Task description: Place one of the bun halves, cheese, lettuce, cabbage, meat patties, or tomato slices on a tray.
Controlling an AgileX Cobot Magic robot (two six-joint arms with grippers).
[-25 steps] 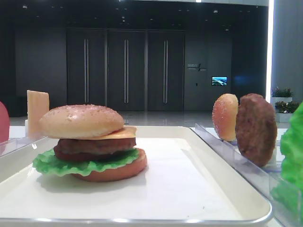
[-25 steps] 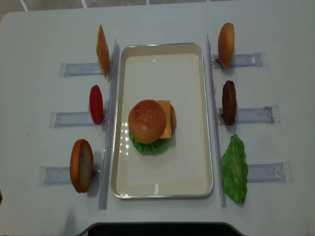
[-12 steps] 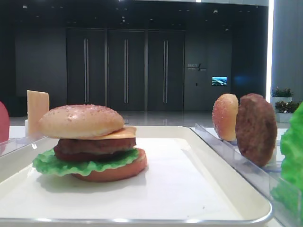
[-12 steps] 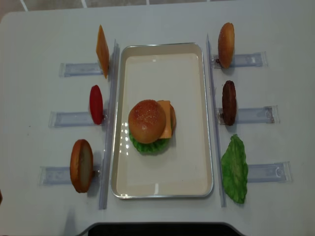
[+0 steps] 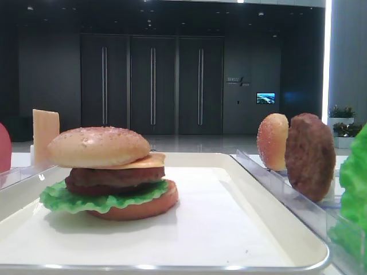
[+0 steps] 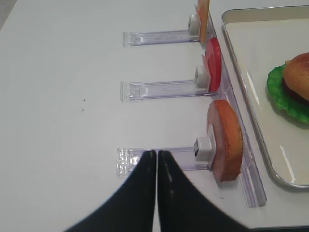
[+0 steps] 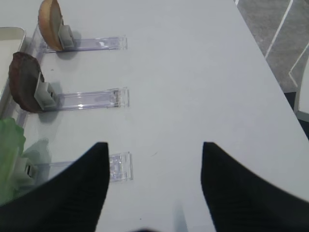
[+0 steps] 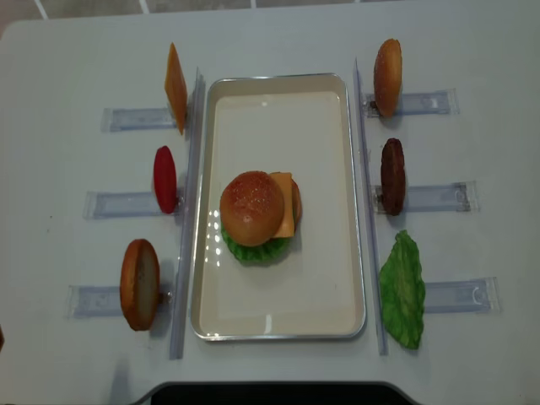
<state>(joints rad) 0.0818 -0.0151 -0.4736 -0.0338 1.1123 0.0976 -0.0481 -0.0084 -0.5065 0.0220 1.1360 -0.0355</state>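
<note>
Your sesame top bun half [image 8: 251,207] caps the stack on the tray [image 8: 321,312], so the left gripper [image 6: 157,159] fingers sit pressed together empty and the right gripper [image 7: 154,159] fingers sit partly open.

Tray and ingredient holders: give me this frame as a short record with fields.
tray: cream-white rectangular tray, central on table
stack on tray: sesame-seeded top bun half over yellow-orange cheese slice, dark patty, ruffled green lettuce leaf
left holders: cheese, red tomato slice, bun half
right holders: bun half, patty, lettuce
left gripper: shut, empty
right gripper: open, empty
</note>
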